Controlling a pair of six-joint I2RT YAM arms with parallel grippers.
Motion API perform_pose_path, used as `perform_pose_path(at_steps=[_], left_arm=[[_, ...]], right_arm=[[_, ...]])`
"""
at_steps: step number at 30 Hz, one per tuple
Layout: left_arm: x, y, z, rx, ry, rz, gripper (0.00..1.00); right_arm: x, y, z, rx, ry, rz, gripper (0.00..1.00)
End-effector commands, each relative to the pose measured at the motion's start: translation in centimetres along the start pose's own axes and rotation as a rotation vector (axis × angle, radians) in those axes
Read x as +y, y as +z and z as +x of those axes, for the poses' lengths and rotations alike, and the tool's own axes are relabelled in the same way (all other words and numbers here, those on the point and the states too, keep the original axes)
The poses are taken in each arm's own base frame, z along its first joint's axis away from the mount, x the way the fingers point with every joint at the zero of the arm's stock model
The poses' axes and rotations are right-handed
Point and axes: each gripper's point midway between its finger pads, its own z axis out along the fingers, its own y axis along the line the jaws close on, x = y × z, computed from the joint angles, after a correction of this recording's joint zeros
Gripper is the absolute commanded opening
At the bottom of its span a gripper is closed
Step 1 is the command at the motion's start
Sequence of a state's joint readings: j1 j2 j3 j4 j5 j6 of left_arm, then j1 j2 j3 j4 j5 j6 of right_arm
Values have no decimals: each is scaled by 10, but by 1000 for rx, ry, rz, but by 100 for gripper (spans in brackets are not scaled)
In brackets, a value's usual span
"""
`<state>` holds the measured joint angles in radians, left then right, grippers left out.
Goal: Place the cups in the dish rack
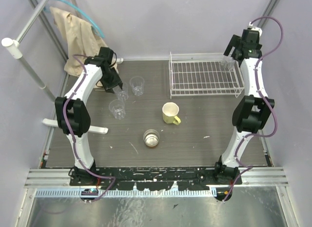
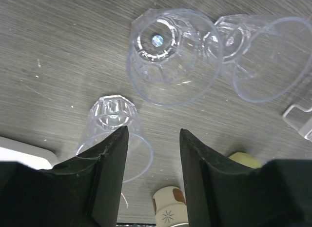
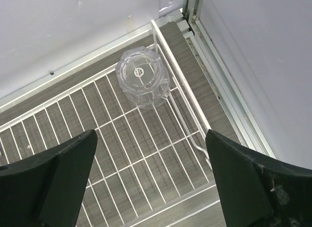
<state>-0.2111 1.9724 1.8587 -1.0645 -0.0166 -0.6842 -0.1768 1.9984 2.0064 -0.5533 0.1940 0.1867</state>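
Three clear tumblers stand close together at the table's left: one [image 1: 137, 85], one [image 1: 122, 93] and one [image 1: 117, 109]. My left gripper [image 1: 115, 84] hangs open and empty just above them. In the left wrist view its open gripper [image 2: 153, 133] has bare table between the fingers; one tumbler [image 2: 114, 120] is partly behind the left finger, and two others [image 2: 170, 56] [image 2: 270, 56] lie beyond. A fourth tumbler [image 3: 143, 76] stands in the far right corner of the white dish rack [image 1: 204, 76]. My right gripper [image 3: 151, 144] is wide open and empty above the rack [image 3: 122, 156].
The pale yellow mug [image 1: 170, 113] and the small metallic-brown cup [image 1: 151, 138] stand mid-table, in front of the rack. A beige cloth [image 1: 78, 36] hangs at the back left. A white bar [image 1: 73, 125] lies at the left edge.
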Motion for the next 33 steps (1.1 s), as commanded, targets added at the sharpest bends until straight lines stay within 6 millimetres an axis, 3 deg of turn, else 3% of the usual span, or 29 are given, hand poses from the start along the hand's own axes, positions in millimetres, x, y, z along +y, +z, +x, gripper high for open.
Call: perform_pose_path(at_steps=[1,9,19,26,30,33], left_arm=[[20,9,-4,-2,10,-72,52],[32,29,-8,8,24,-127,51],[25,59,-24,0,13,-144,45],[24,68,-30,-13,8,-156,29],[25,61,-34,-29,10,-156,11],[23,49,-38,-37,4,-132,6]], right_arm=[[-6,-34,-37,-108,41,-12,100],[-6,-56,-40,-120,56,-34,100],[-2,-76,-44,-136,86,-75,100],[4,-88,-48,-146,116,-116,100],[7,-97,-51,-156,124,-127,100],[10,-105,-54,-161,134,-138,100]])
